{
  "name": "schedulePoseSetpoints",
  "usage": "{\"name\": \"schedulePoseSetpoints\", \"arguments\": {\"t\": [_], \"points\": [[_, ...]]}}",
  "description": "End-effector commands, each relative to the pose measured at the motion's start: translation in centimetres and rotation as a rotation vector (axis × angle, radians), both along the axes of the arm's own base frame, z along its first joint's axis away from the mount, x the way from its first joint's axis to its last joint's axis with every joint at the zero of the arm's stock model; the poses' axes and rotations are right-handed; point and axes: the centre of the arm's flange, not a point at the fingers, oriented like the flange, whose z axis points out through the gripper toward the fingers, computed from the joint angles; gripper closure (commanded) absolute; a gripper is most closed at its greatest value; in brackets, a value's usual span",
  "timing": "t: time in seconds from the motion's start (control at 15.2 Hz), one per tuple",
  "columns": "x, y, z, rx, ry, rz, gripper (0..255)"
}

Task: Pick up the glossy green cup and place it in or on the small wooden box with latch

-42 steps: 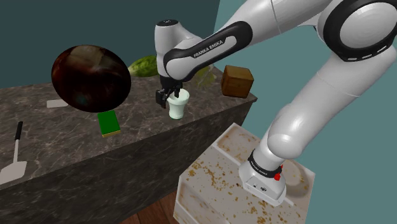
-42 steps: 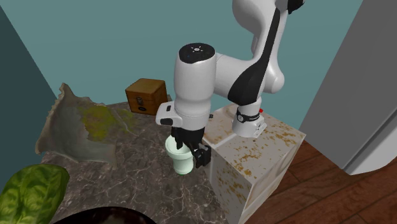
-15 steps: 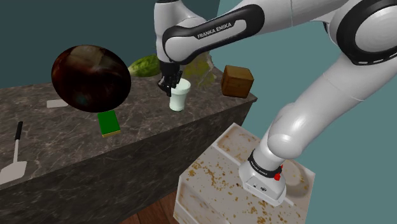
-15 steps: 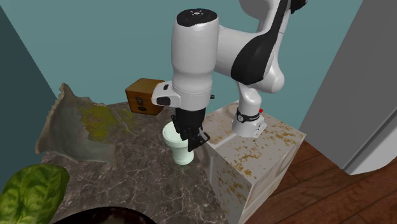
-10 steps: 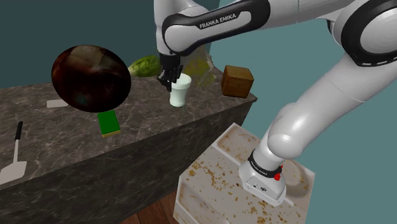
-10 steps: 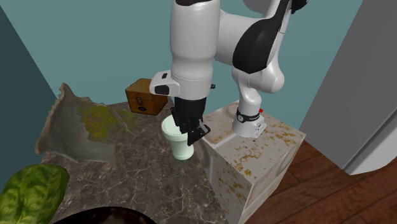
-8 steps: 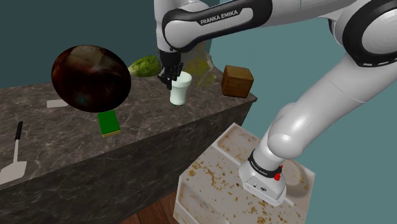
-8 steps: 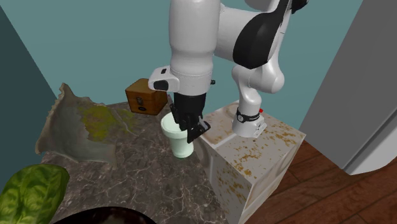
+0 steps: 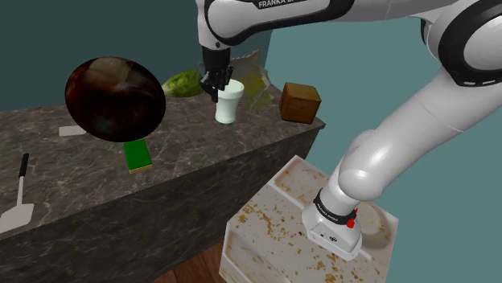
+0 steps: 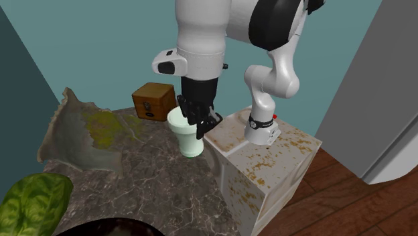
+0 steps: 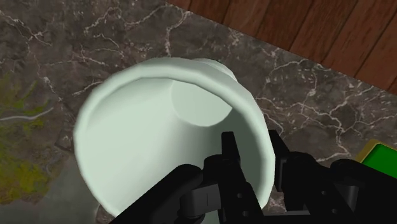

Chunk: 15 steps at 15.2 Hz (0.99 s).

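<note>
One pale green cup (image 10: 189, 143) hangs over the counter (image 10: 147, 175), rim clamped by the pincer (image 10: 198, 129).

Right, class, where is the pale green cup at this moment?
In the shoulder view the cup is clasped at its rim by the end effector, over the marble counter, left of the brown box.

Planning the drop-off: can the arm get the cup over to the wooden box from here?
Probably yes. The tool is shut on the rim of the pale green cup; the box has a bare top, and only bare counter lies between them.
</note>
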Motion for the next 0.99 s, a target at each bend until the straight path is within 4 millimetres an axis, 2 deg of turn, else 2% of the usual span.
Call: {"name": "schedulePoseSetpoints", "arguments": {"t": [0.0, 0.92], "points": [[0.1, 0.1, 1.1, 0.0, 0.0, 0.0, 255], [0.1, 0.1, 8.4, 0.0, 0.0, 0.0, 255]]}}
